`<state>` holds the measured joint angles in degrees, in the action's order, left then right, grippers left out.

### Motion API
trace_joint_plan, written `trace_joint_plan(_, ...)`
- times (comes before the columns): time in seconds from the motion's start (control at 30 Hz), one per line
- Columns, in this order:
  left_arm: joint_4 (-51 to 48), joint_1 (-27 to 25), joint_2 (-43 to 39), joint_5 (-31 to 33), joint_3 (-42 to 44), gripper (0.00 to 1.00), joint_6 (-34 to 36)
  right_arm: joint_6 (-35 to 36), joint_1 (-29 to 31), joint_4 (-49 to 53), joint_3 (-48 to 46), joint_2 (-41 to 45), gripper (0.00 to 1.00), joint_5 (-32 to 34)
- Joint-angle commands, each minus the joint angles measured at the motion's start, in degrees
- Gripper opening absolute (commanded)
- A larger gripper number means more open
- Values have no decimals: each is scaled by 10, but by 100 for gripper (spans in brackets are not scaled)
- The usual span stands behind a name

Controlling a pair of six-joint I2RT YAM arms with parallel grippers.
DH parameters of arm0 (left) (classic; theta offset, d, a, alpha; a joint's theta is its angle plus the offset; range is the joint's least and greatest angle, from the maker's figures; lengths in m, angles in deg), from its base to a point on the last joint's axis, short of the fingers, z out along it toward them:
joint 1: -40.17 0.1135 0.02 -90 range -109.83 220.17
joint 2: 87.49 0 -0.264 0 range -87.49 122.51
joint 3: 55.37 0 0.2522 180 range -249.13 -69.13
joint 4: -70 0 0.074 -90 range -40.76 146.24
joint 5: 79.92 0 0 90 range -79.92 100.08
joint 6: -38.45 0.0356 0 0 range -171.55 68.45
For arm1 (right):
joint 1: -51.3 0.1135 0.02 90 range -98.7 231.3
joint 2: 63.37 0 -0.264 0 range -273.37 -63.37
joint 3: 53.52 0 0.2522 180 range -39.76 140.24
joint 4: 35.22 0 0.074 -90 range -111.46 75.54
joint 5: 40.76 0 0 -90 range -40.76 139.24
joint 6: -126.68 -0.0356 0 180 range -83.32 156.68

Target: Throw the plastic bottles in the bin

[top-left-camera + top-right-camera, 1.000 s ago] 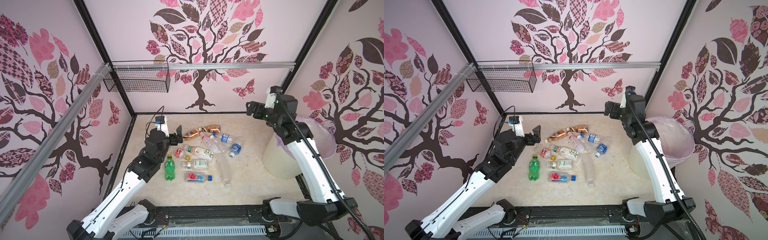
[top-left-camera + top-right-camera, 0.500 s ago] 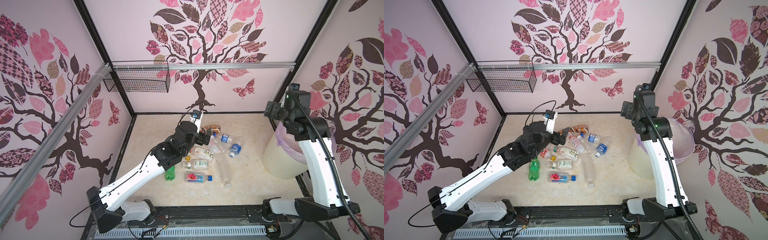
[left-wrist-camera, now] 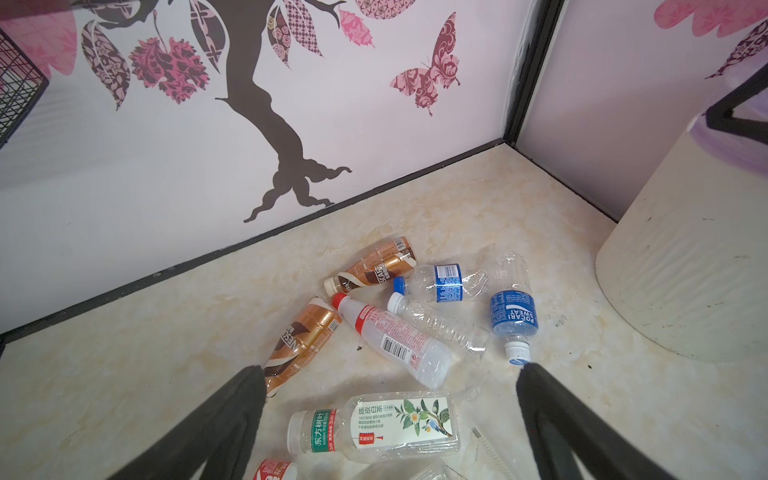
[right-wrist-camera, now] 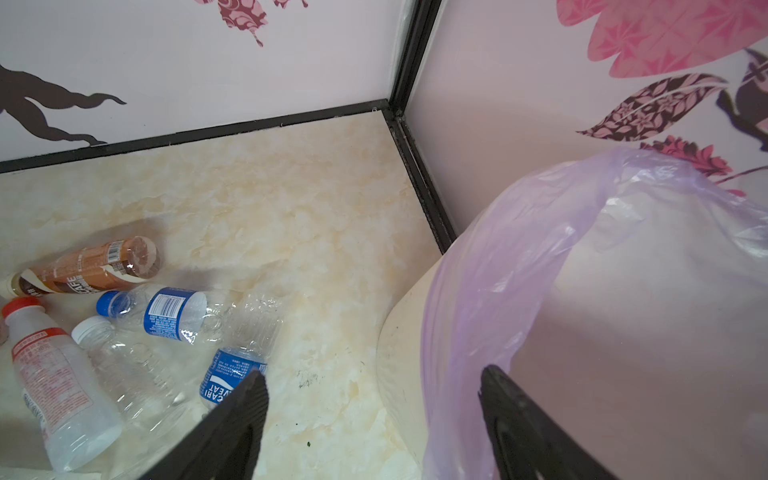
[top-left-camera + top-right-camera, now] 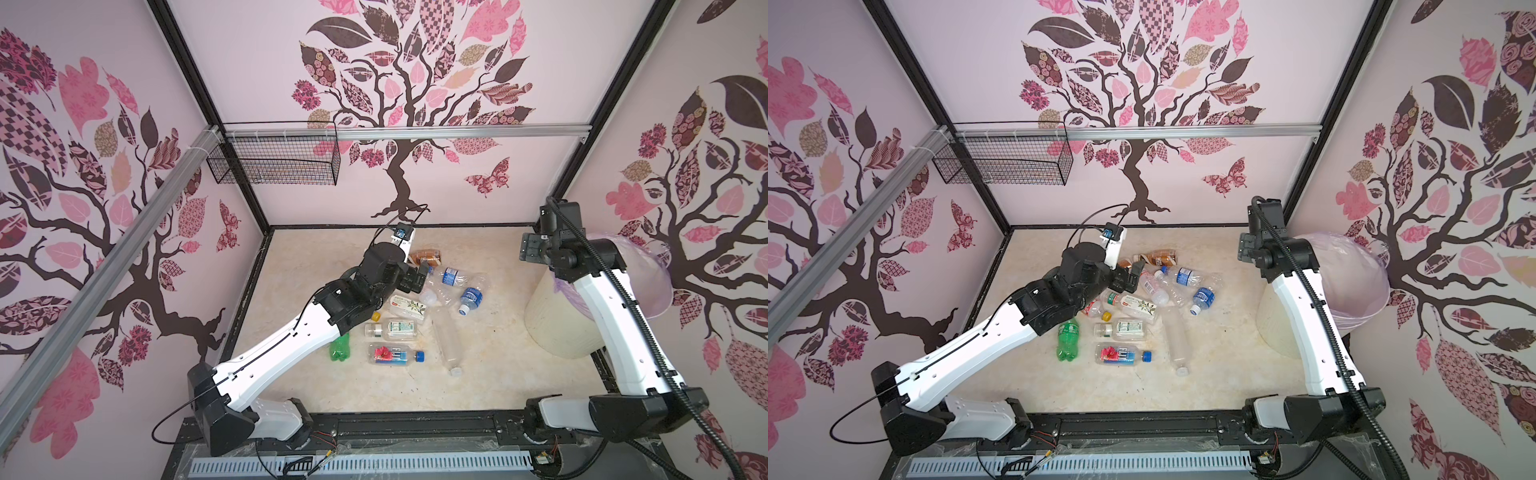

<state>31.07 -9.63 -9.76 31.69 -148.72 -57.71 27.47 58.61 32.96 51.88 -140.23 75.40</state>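
Black pads frame my left wrist view. My left gripper hangs spread wide and empty over the plastic bottles, which all lie on the marbled floor. Nearest below it is the tea-label bottle. Beyond that lies the red-capped bottle, just beside 1 of the 2 brown-gold bottles. Farther off is the blue-label bottle, its cap pointing back toward me.

Neither wrist view shows the green bottle. In both top views it lies beside my left forearm at the near edge of the pile.

My right gripper is also parted and holds nothing, poised between the pile and the bin. The bin stands upright against the right wall, apart from the bottles. Only my right wrist view shows the lilac bag close up, folded over the rim. I can't see inside the bin.
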Motion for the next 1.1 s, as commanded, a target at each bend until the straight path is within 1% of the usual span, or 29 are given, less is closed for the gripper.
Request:
trace_joint_plan(0.0,13,-1,5,-16,-25,98,11,1,-11,-17,-9,6,83,9)
trace_joint_plan(0.23,20,-1,25,-24,-28,98,18,20,-39,-36,-39,19,82,4)
trace_joint_plan(0.37,21,0,39,-32,-35,98,15,22,-51,-47,-63,24,78,-2)
trace_joint_plan(0.47,21,0,45,-38,-36,98,15,23,-53,-56,-76,24,73,-9)
trace_joint_plan(0.63,19,0,48,-40,-32,99,17,21,-54,-60,-76,11,59,-26)
trace_joint_plan(0.8,24,-1,49,-40,-28,98,17,25,-55,-57,-61,0,42,-35)
trace_joint_plan(0.93,6,6,55,-40,-39,98,10,23,-55,-58,-51,-11,34,-53)
trace_joint_plan(1.07,-3,20,51,-47,-35,98,-6,26,-54,-57,-41,-25,22,-58)
